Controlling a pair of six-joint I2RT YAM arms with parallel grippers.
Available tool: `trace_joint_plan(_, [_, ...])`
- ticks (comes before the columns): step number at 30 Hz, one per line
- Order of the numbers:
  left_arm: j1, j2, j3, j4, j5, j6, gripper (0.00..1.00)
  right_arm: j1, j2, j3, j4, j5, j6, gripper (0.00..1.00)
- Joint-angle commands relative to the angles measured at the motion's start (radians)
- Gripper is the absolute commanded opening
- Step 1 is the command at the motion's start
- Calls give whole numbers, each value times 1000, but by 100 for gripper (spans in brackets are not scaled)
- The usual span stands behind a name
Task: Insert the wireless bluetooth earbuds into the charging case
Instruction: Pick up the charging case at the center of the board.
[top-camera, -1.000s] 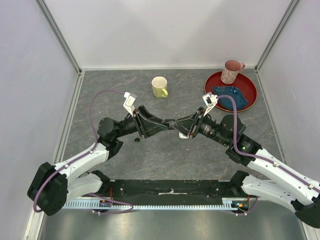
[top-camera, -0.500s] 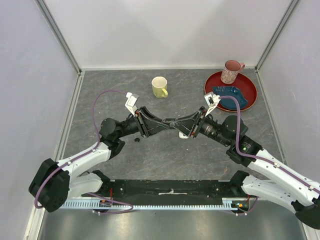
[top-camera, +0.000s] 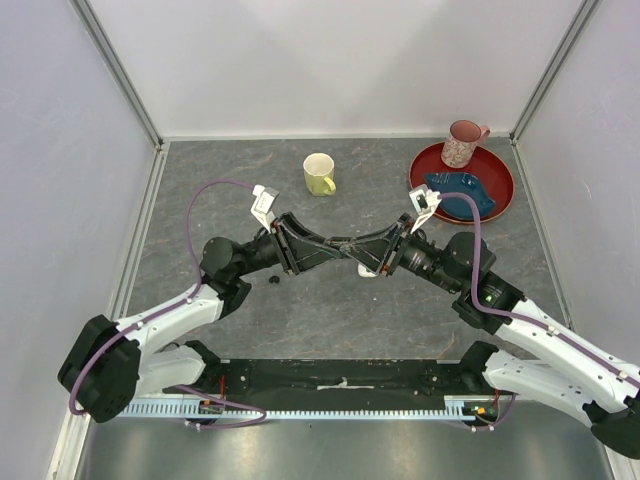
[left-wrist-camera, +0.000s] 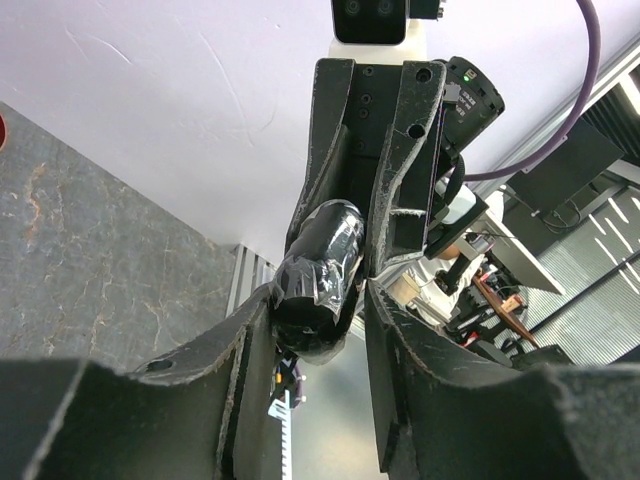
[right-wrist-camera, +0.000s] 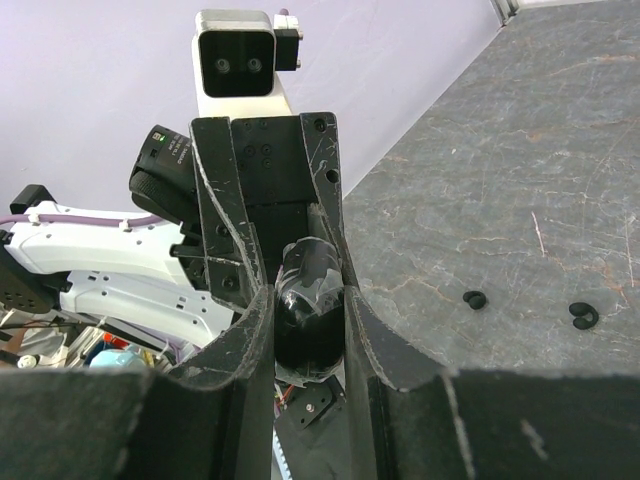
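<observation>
A black charging case (right-wrist-camera: 308, 310), wrapped in clear tape, hangs above the table's middle between both grippers (top-camera: 347, 246). My right gripper (right-wrist-camera: 305, 300) is shut on it, both fingers pressed to its sides. My left gripper (left-wrist-camera: 320, 300) faces it head-on with its jaws around the case's (left-wrist-camera: 318, 280) other end. The case leans on one finger and a gap shows at the other. Two black earbuds (right-wrist-camera: 476, 299) (right-wrist-camera: 582, 316) lie on the grey table. A dark speck (top-camera: 272, 281), likely one of them, lies below the left arm. A white object (top-camera: 368, 271) peeks out under the right gripper.
A yellow mug (top-camera: 319, 174) stands at the back centre. A red plate (top-camera: 497, 170) at the back right holds a blue item (top-camera: 462, 192) and a pink mug (top-camera: 462, 142). White walls close in the table on three sides.
The left arm has crept slightly toward the right gripper, and its jaws have narrowed around the case's end. The right gripper has kept its hold on the case.
</observation>
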Motion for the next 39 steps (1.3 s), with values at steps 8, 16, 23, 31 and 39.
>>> trace_joint_plan(8, [-11, 0, 28, 53, -16, -10, 22, 0, 3, -8, 21, -5, -6, 2])
trace_joint_plan(16, [-15, -18, 27, 26, -22, 53, 2, 0, -17, 2, 5, 41, 21, 46])
trace_joint_plan(23, [-25, -124, 33, -202, -39, 293, 2, 0, -15, 134, -142, 154, 66, 96])
trace_joint_plan(31, [-35, -314, 10, -439, -177, 700, 2, -7, 37, 278, -392, 207, 211, 98])
trace_joint_plan(39, [-38, -377, 16, -516, -247, 889, 2, -16, 143, 294, -389, -5, 411, 98])
